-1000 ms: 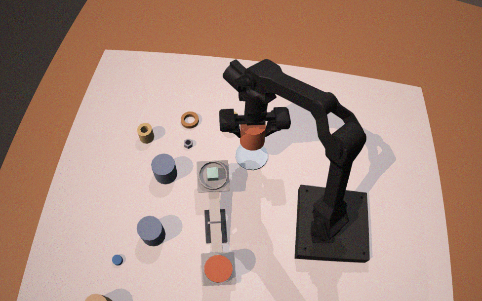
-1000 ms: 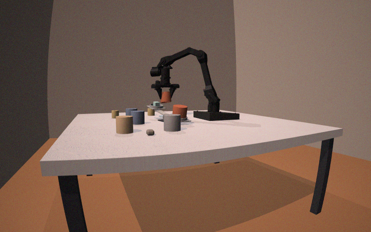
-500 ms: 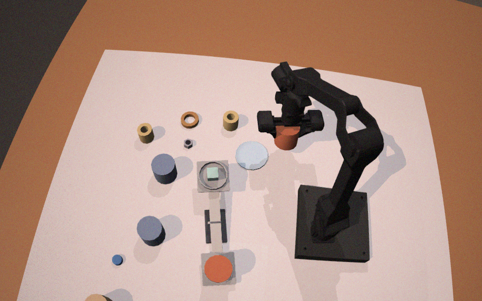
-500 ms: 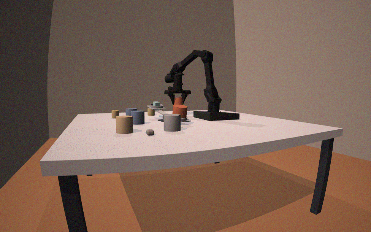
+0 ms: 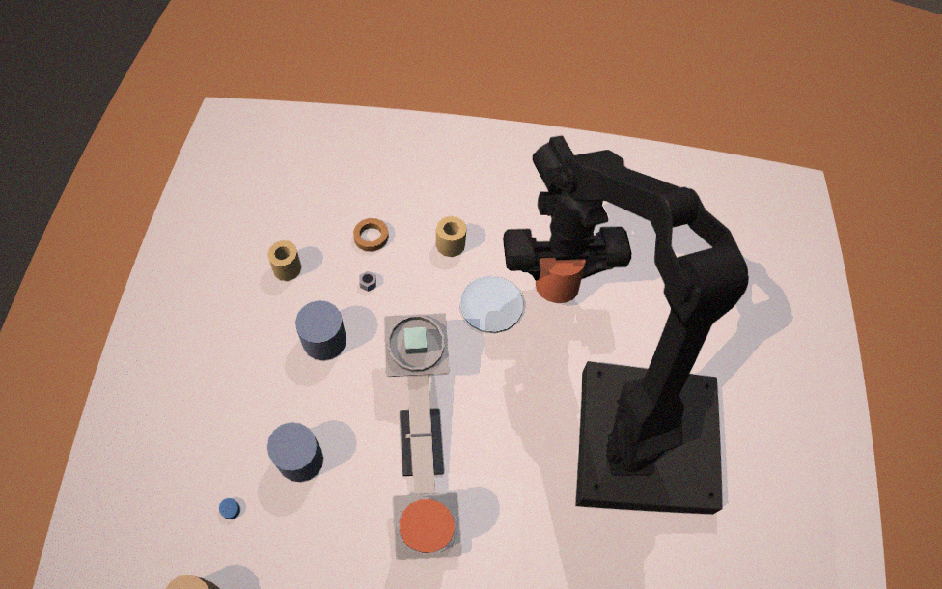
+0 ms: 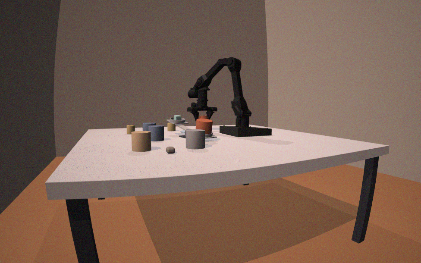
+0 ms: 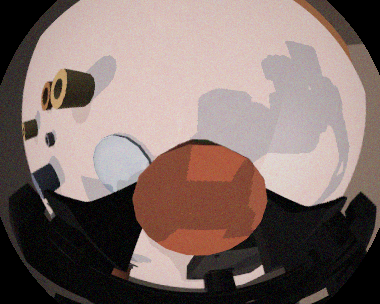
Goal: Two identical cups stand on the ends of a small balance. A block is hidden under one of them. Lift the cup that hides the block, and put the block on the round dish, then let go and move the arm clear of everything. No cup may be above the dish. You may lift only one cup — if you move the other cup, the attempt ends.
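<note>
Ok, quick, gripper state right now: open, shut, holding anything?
Gripper: shut on the lifted orange cup, beside the round dish, not above it.
</note>
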You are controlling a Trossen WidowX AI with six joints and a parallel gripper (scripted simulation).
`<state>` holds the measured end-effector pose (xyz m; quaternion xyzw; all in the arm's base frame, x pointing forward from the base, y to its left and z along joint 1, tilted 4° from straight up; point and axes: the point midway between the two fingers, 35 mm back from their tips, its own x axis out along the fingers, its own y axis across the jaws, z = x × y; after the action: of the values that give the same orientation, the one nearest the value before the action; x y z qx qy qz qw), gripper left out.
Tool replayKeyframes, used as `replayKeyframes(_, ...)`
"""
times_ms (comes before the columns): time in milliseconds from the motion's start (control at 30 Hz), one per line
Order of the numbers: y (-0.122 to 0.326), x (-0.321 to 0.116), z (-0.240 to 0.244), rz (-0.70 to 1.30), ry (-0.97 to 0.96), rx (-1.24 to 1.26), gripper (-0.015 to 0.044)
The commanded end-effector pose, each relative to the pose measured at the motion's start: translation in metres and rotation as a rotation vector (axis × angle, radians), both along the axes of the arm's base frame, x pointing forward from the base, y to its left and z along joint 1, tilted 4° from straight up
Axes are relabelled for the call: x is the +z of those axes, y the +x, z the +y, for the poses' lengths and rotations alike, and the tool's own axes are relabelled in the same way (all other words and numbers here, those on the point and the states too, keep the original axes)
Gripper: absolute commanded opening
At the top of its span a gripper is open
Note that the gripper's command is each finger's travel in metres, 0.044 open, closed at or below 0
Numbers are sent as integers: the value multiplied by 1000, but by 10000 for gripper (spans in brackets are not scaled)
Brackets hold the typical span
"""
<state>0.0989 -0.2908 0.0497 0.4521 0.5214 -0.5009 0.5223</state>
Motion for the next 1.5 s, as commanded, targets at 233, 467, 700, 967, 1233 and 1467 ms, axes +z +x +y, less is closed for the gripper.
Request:
replayKeyframes(233, -1, -13, -2, 1, -2, 5, 0)
replayKeyframes(467, -1, -25, -2, 1, -2, 5, 0)
replayKeyframes(700, -1, -19, -2, -2, -5, 0, 157)
replayKeyframes(967, -1, -19, -2, -2, -5, 0, 368)
replayKeyframes(1233, 1, 33, 1, 1, -2, 5, 440)
replayKeyframes(1467, 2, 35, 2, 7, -11, 18, 387)
